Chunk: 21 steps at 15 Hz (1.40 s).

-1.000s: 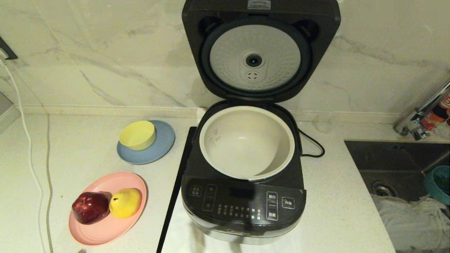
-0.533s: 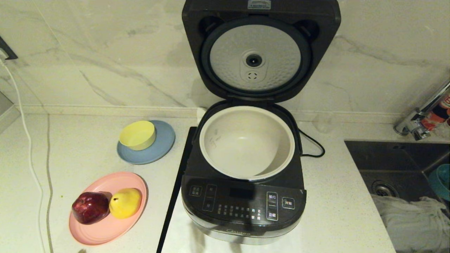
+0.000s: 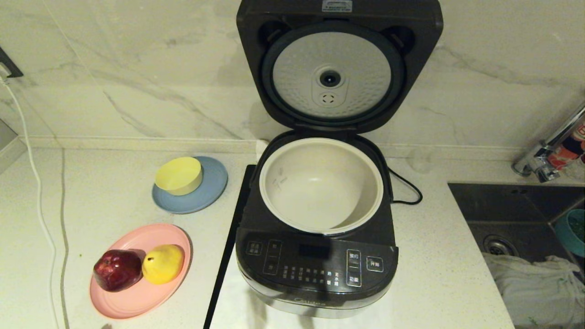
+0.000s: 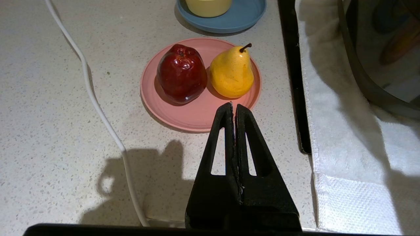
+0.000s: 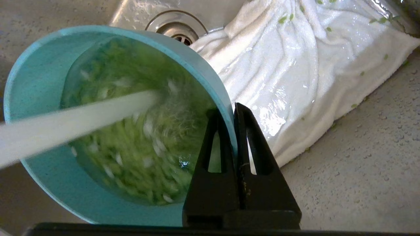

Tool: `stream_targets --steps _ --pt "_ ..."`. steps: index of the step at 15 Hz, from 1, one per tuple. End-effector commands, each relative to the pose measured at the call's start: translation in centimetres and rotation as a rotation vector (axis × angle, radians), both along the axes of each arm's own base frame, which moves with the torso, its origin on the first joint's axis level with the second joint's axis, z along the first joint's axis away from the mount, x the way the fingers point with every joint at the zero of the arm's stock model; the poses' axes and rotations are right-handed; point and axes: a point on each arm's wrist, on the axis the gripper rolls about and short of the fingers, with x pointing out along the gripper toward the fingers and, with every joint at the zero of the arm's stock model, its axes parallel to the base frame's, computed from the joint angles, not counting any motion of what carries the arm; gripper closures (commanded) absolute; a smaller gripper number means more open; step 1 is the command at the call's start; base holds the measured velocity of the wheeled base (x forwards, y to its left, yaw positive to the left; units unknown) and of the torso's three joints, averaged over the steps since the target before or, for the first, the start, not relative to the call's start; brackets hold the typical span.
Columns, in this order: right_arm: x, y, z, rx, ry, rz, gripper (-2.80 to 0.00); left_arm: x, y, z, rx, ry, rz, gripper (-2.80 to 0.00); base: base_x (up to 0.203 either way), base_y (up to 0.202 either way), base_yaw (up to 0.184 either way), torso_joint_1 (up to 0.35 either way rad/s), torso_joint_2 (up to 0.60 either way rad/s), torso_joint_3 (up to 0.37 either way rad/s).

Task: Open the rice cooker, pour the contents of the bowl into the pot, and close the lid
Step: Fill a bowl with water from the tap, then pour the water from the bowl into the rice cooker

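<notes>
The rice cooker [image 3: 315,269] stands on the counter with its lid [image 3: 338,68] swung upright, dimpled silver underside facing me. The cream pot [image 3: 279,183] inside looks empty. The teal bowl [image 3: 571,233] is over the sink at the far right. In the right wrist view my right gripper [image 5: 233,108] is shut on the bowl's [image 5: 36,82] rim, one finger inside and one outside. A stream of water [image 5: 65,127] runs into it and the green contents [image 5: 137,147] swirl. My left gripper [image 4: 233,106] hangs shut and empty above the counter, near the pink plate.
A wet white cloth [image 5: 295,65] with green bits lies in the sink [image 3: 512,205] beside the drain [image 5: 177,28]. The faucet [image 3: 544,155] is at the back right. A pink plate [image 3: 137,297] with apple and pear, a yellow bowl [image 3: 179,174] on a grey-blue plate and a white cable [image 3: 39,196] are on the left.
At the right edge of the head view the bowl has shifted slightly over the sink and now shows green inside. The cooker and the left arm have not moved.
</notes>
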Motion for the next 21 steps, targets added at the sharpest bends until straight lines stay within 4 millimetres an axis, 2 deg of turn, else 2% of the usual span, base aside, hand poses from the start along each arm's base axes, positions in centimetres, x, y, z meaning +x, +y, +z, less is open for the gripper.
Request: stream_targets --steps 1,4,11,14,16,18,21 --pt "-0.1 0.0 0.1 0.007 0.003 0.000 0.00 0.0 0.0 0.0 0.000 -0.001 0.000 0.00 0.000 0.000 0.000 0.000 0.00 0.000" --pt "-1.0 2.2 0.3 0.025 0.037 0.035 0.00 0.0 0.0 0.0 0.000 -0.001 0.000 0.00 0.000 0.000 0.000 0.000 0.00 0.000" --pt "-2.1 10.4 3.5 -0.005 0.047 0.211 0.00 0.0 0.0 0.0 0.000 -0.001 0.000 0.00 0.000 0.000 0.000 0.000 0.00 0.000" --pt "-2.4 14.7 6.0 -0.042 0.011 0.308 0.00 0.0 0.0 0.0 0.000 -0.001 0.000 0.00 0.000 0.000 0.000 0.000 0.00 0.000" --pt "-2.8 18.3 7.7 -0.068 -0.012 0.397 0.00 0.0 0.0 0.0 0.000 -0.001 0.000 0.00 0.000 0.000 0.000 0.000 0.00 0.000" --pt "-3.6 22.2 9.5 -0.060 -0.003 0.502 0.00 0.0 0.0 0.0 0.000 -0.001 0.000 0.00 0.000 0.000 0.000 0.000 0.00 0.000" --pt "-4.8 26.9 12.1 -0.066 -0.007 0.640 0.00 0.0 0.0 0.0 0.000 -0.001 0.000 0.00 0.000 0.000 0.000 0.000 0.00 0.000"
